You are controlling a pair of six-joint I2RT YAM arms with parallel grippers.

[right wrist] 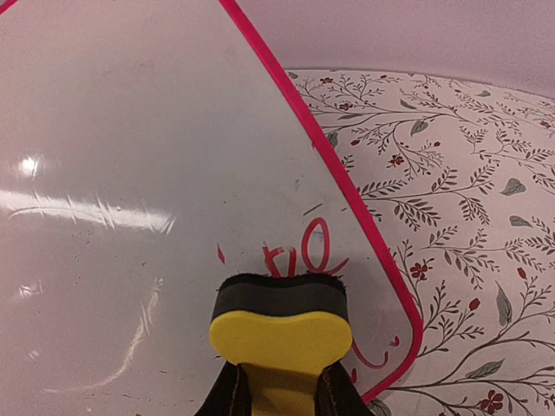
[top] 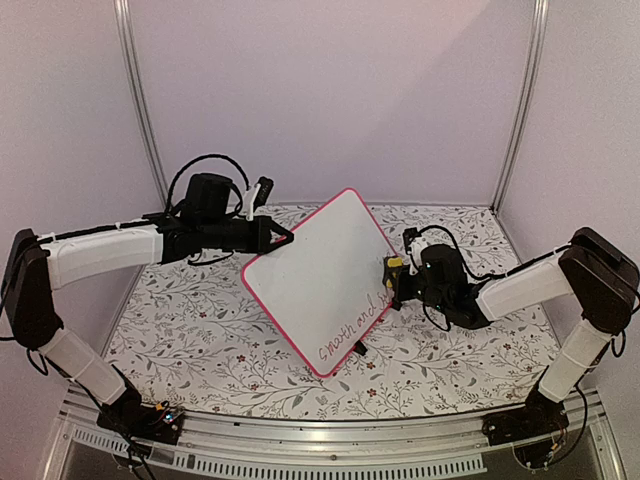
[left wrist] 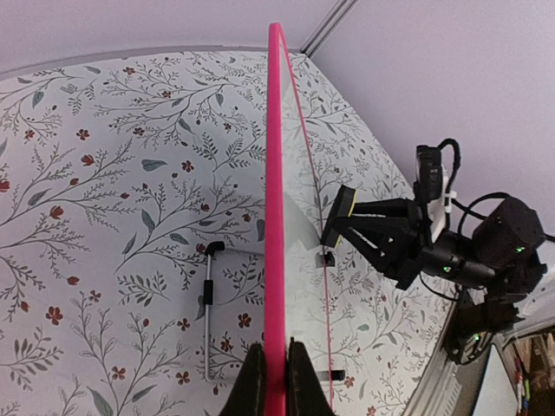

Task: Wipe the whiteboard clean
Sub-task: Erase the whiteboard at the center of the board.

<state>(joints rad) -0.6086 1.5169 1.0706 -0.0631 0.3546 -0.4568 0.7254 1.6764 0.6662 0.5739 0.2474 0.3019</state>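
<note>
The whiteboard (top: 320, 280), white with a pink-red frame, stands tilted on the table with red writing (top: 350, 330) along its lower right edge. My left gripper (top: 282, 237) is shut on its upper left edge; the left wrist view shows the frame (left wrist: 276, 199) edge-on between the fingers (left wrist: 251, 381). My right gripper (top: 392, 275) is shut on a yellow eraser (right wrist: 280, 334), whose black felt presses on the board face (right wrist: 130, 173) at the upper right end of the red letters (right wrist: 305, 253). A black clip foot (left wrist: 326, 258) shows on the board's lower edge.
A thin metal rod with black ends (left wrist: 209, 308) lies on the floral tablecloth (top: 200, 330) behind the board. Pale walls and corner posts (top: 140, 100) enclose the table at the back and sides. The right arm (left wrist: 434, 247) reaches in from the board's front side.
</note>
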